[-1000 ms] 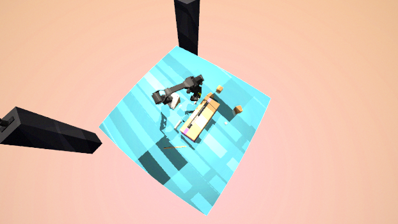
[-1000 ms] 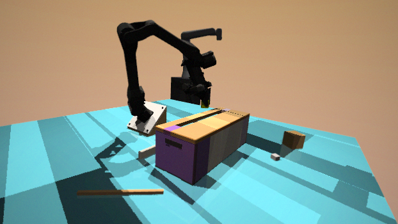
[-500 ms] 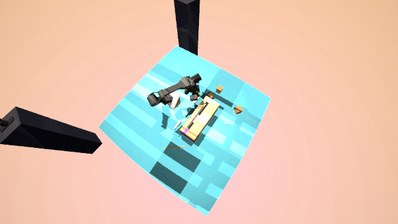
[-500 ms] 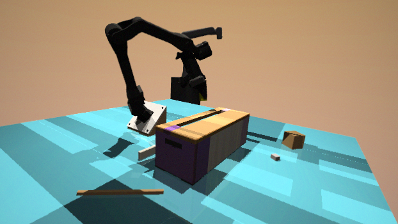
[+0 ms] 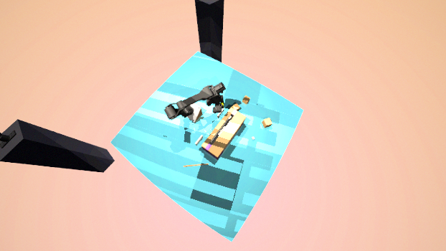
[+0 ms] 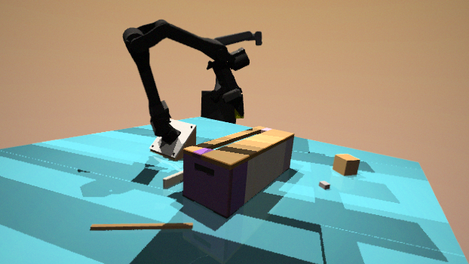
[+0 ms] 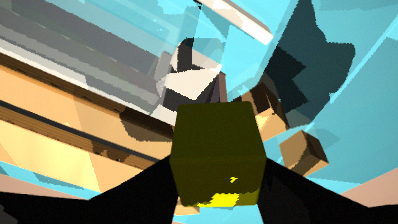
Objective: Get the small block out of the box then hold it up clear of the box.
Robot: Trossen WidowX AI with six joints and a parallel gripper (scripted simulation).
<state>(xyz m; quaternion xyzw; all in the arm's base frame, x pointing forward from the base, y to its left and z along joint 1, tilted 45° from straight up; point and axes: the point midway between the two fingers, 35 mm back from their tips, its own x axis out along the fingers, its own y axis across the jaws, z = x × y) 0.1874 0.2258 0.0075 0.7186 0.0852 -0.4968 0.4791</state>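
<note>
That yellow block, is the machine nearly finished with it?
Nearly, it seems. The yellow block is already out of the box and off the table. The tool is shut on it, raised above the box's far end. What is left: carry it well clear of the box and hold it still.
</note>
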